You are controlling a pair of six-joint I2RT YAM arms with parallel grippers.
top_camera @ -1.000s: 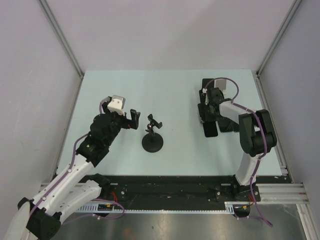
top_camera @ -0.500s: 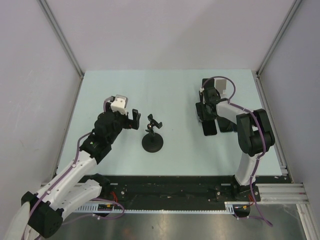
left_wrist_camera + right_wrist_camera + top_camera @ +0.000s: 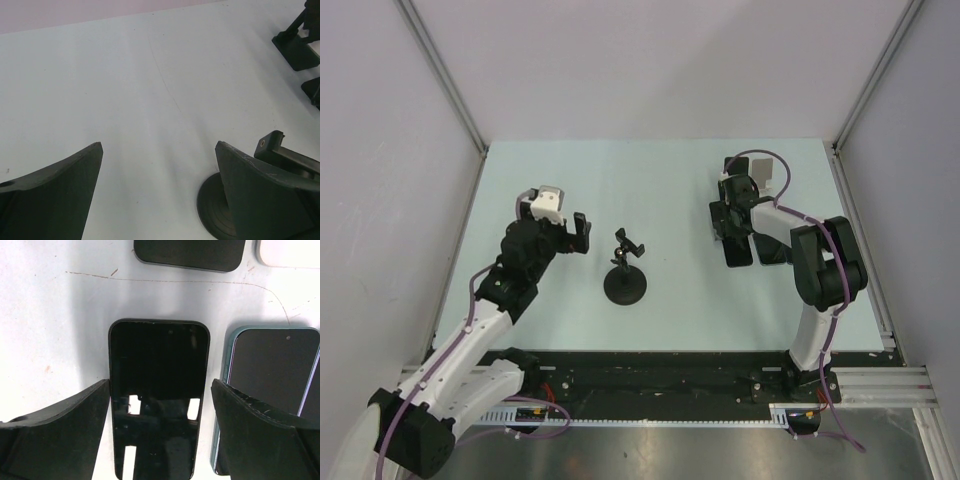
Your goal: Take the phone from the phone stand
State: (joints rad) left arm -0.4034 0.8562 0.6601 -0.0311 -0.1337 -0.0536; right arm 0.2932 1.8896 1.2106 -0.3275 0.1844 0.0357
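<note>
The black phone stand (image 3: 625, 283) stands mid-table with its clamp (image 3: 629, 246) empty; its round base (image 3: 212, 210) shows in the left wrist view. A black phone (image 3: 157, 390) lies flat on the table, screen up, between the open fingers of my right gripper (image 3: 160, 385), which hovers over it without touching. In the top view the phone (image 3: 737, 254) lies just below my right gripper (image 3: 729, 226). My left gripper (image 3: 578, 232) is open and empty, a little left of the stand.
A second phone with a teal edge (image 3: 272, 385) lies right beside the black one. Another dark device (image 3: 190, 252) and a white one (image 3: 290, 250) lie beyond them. White walls enclose the pale table (image 3: 570, 190).
My left gripper has barely moved and is still just left of the stand. My right wrist has shifted slightly over the phone, which stays flat on the table.
</note>
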